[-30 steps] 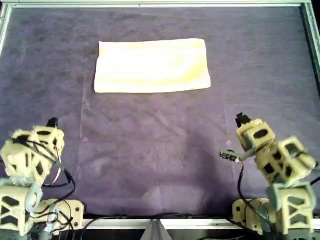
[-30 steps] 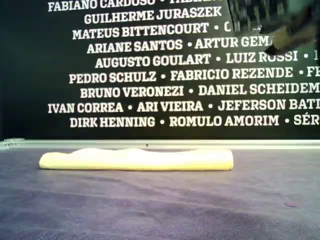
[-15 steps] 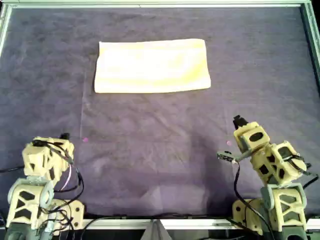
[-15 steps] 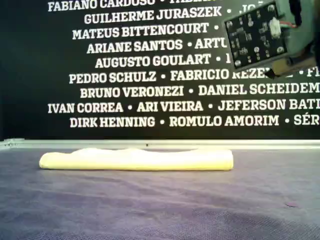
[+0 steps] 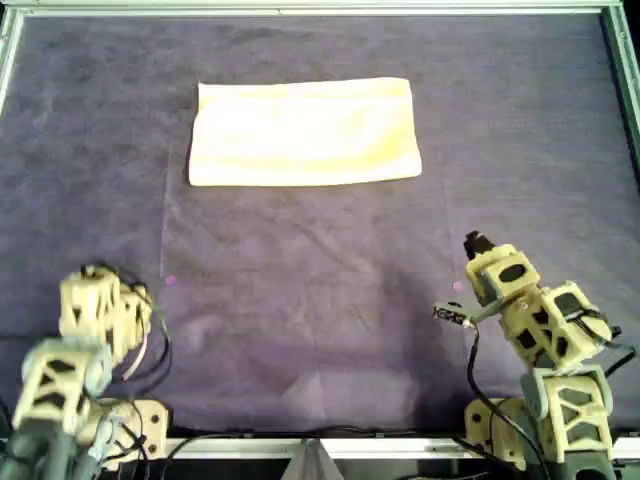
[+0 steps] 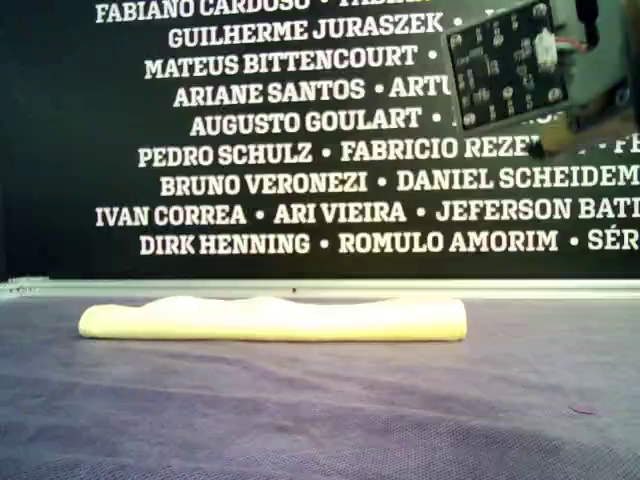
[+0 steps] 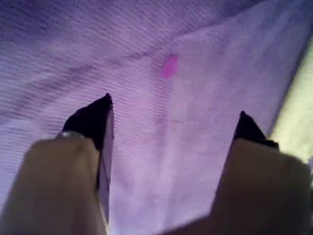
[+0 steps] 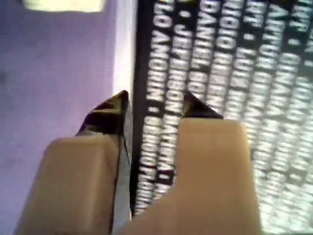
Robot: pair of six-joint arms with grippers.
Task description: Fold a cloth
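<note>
Cloth is in the upper-middle of the overhead view, a bit left of centre. It's pale yellow and lies flat as a wide rectangle on the purple bench, with nothing touching it. In the exterior view it's a low, thick strip at lower left to centre, in front of the name banner.

My first hand: jaws spread wide, nothing between them. It looks down at bare bench with a small pink spot just past the tips. An edge of the cloth shows at the side, well clear of the fingers.

My second hand: jaws apart with a narrower gap, empty. It points toward the banner. The cloth is only a sliver far off.

Overhead shows one arm at lower left and another arm at lower right, both well apart from the cloth. I can't tell from the wrist views which is first or second.

A circuit board on an arm sits in the upper right of the exterior view.
</note>
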